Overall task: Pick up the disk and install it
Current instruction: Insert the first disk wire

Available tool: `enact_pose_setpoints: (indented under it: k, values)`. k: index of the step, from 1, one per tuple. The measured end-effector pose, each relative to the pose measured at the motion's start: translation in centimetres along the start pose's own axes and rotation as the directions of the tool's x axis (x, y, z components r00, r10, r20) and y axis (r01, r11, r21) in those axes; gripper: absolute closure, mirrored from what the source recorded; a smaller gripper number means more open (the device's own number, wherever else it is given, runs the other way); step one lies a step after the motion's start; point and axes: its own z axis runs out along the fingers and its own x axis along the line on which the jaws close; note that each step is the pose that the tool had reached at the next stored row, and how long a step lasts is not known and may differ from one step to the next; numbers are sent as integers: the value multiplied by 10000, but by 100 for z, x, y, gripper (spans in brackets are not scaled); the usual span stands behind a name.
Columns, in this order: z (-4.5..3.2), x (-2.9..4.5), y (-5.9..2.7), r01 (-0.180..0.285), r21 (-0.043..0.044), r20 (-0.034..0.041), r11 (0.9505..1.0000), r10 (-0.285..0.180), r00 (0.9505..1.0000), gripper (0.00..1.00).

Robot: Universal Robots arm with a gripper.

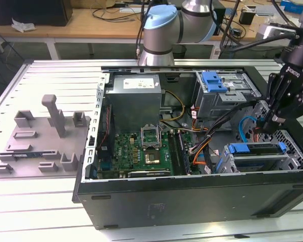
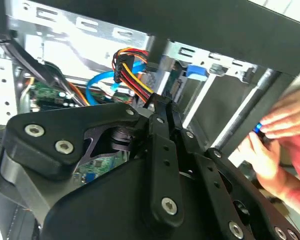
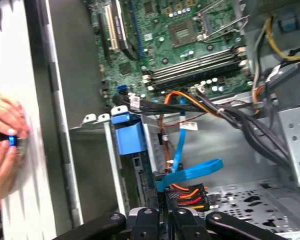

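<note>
- Counter [image 1: 50, 75] of pale metal slats, spread wide under everything, end effector [image 1: 268, 125] included.
- Open black computer case [image 1: 192, 199] lying on its side on the counter, with the end effector lowered into its end at the exterior view's right.
- Robot arm [image 1: 164, 30], grey with pale blue joint caps, rising behind the case, well apart from the end effector.
- Grey fixture plate [image 1: 40, 146] with upright pegs, outside the case and farthest from the end effector.
- Power supply [image 1: 136, 98] and green motherboard [image 1: 136, 151] inside the case, well toward the exterior view's left of the end effector.
- Metal drive cage [image 1: 227, 98] topped by a blue bracket [image 1: 213, 80], near the end effector.
- Disk [image 1: 255, 149] in its blue carrier, seated in the lower bay just beside and below the end effector, not held.
- End effector in both wrist views [image 2: 159, 102] [image 3: 163, 202]: fingers drawn together, tips slightly apart, most likely closed on something small.
- Person's hands [image 3: 5, 116] [image 2: 277, 135] outside the case wall, near the end effector, pinching something small and blue (too blurred to identify).
- Blue flat cable [image 3: 190, 172] [image 2: 102, 82] and a connector [image 3: 190, 192] [image 2: 127, 62] with red, yellow and black wires, just beyond the fingertips; touching or not, cannot tell.
</note>
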Motion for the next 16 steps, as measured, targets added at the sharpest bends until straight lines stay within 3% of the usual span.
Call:
enact_pose_setpoints:
  k: [3, 9, 10, 11, 12, 13, 14, 15, 16]
  values:
    - [0, 36, -8, 51, -52, 386, 10000, -49, 9992, 83]
    - [-5, 181, -38, 84, -50, 592, 10000, -81, 9982, 83]
    - [-1, 209, -44, 93, -46, 662, 9999, -90, 9978, 83]
    - [5, 238, -52, 108, -47, 768, 9999, -104, 9970, 83]
    - [13, 274, -60, 141, -61, 999, 9999, -134, 9949, 83]
    - [16, 290, -64, 162, -73, 1133, 9998, -152, 9934, 83]
    - [19, 300, -67, 177, -82, 1226, 9998, -166, 9923, 83]
    - [22, 320, -71, 203, -93, 1378, 9997, -189, 9903, 83]
    - [25, 332, -74, 216, -96, 1446, 9997, -200, 9893, 83]
